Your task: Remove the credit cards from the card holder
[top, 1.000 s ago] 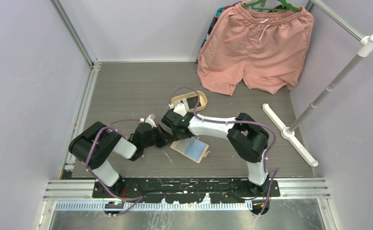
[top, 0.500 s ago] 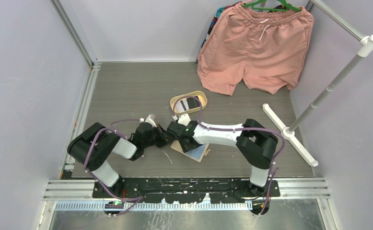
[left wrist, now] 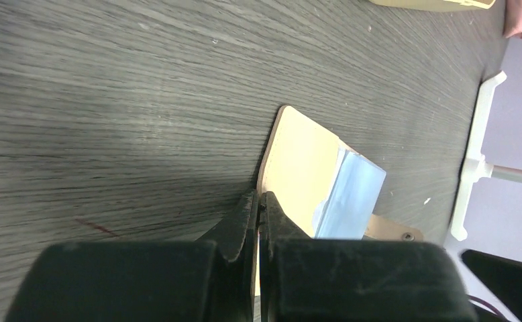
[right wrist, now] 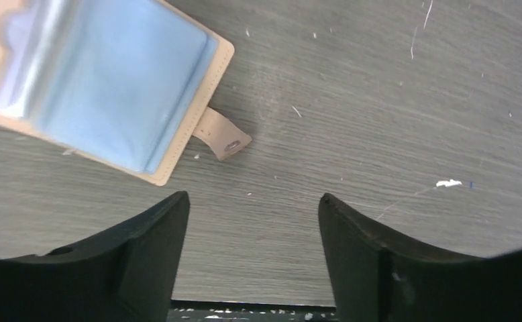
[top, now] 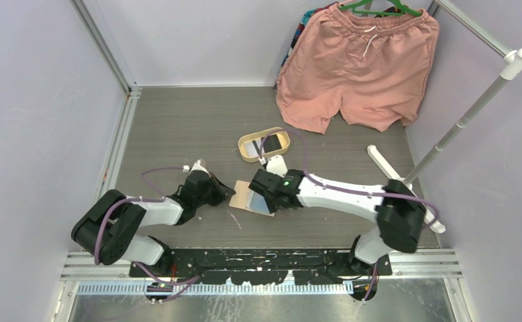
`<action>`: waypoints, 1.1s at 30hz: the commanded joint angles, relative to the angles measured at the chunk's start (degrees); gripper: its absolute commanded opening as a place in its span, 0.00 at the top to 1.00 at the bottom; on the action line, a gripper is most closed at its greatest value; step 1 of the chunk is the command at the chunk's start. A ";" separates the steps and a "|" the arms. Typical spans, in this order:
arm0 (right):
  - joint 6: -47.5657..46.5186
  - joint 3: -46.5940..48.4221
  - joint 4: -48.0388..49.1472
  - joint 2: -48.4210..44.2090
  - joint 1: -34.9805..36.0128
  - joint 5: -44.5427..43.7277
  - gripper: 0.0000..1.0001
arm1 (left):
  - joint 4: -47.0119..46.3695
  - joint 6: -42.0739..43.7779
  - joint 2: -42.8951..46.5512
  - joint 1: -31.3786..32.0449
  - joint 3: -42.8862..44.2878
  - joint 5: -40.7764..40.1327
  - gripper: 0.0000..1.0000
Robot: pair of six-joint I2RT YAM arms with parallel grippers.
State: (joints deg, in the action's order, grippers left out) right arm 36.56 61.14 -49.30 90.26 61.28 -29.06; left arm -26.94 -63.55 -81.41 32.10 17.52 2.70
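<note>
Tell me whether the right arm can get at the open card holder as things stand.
Probably yes. The right gripper is open beside the card holder, nothing between them. The left gripper pinches only its opposite edge, leaving the blue pockets uncovered.

Top view: bright, even, soft light from above. The pale walls bounce it, and the grey table carries only faint, short shadows close under the 2 arms. That frame is sharp except for the motion-blurred right arm, with no strong glare.

Left wrist view: a pale sheen lies across the table's grain at left. The left claw is a dark, out-of-focus mass along the bottom edge.

Right wrist view: the card holder at upper left is soft and smeared with blur, its blue pocket washed pale. The right claw reads near black with little surface detail, while the table grain between is crisp.
</note>
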 commanded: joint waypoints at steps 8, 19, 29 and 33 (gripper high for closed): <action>6.43 -3.08 37.92 -11.27 -3.34 24.66 0.19 | 12.93 4.55 -1.83 -0.59 -3.97 -6.48 1.00; 22.84 -16.34 66.38 -0.52 -9.18 40.09 0.31 | 4.30 4.65 -11.75 -0.54 -5.60 -5.42 1.00; 22.28 -26.20 77.54 0.58 -11.05 33.73 0.34 | -0.63 4.40 -18.02 -0.58 -5.46 -4.27 1.00; 22.31 -28.35 79.63 0.37 -13.81 32.49 0.33 | -0.63 4.43 -18.39 -0.58 -5.27 -4.26 1.00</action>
State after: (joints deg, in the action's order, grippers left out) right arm 58.59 34.17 23.29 90.76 49.95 6.57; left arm -48.23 -63.07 -94.63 31.79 15.92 2.20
